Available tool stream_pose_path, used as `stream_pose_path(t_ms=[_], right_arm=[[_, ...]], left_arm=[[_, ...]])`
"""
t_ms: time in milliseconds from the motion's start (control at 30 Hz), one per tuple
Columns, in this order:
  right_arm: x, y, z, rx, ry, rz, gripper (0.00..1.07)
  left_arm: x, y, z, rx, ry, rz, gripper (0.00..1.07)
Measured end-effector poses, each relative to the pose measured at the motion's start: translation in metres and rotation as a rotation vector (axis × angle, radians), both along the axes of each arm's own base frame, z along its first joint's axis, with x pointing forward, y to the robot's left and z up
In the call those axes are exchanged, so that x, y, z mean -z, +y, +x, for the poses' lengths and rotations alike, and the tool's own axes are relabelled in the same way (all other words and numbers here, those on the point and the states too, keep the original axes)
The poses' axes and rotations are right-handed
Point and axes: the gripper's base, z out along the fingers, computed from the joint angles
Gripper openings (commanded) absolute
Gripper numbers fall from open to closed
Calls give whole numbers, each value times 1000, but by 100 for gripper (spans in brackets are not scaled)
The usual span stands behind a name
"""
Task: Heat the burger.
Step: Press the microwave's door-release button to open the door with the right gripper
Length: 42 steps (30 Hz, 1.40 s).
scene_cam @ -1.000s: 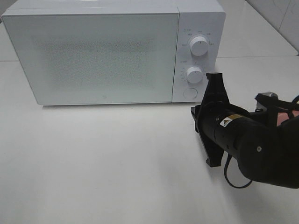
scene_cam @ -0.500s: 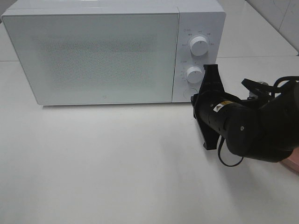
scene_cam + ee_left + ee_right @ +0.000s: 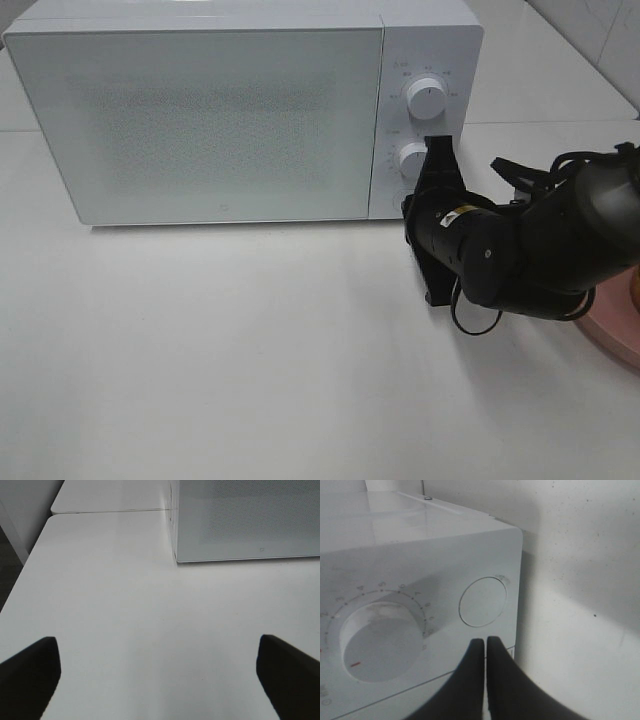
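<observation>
Only the edge of the burger shows, on the pink plate. The white microwave [image 3: 200,120] stands at the back of the table with its door closed. My right gripper [image 3: 485,643] is shut with nothing in it, its tips close in front of the round button [image 3: 482,601] at the bottom of the control panel, beside the lower dial [image 3: 380,642]. From above, the black right arm [image 3: 500,250] covers that corner of the panel. My left gripper [image 3: 159,680] is open over bare table, with the microwave's front corner [image 3: 176,555] ahead of it. It does not show in the exterior high view.
Two white dials [image 3: 427,100] [image 3: 415,158] sit on the panel above the button. The edge of a pink round plate [image 3: 612,335] shows at the right edge of the table behind the right arm. The white tabletop [image 3: 220,350] lies in front of the microwave.
The right arm has moved left and toward the microwave's control panel, gripper still shut. More of the pink plate's edge has come into view behind it. The left gripper has not changed.
</observation>
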Motion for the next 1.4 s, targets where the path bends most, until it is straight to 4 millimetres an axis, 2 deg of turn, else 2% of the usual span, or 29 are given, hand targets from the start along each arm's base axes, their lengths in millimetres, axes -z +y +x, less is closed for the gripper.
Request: stream_pose_path(t_ms=[367,633,1133,1400], right_arm=[[12,-2,21,30,17,4,0],[11,-7,29,51,6,4,0],[10,-10,31,78,0,6,0],[16,-7,36,80,15,10,0]], left_arm=[[0,0,0,0,0,0,100],[0,0,0,0,0,0,100],[0,0,0,0,0,0,100],[0,0,0,0,0,0,100]])
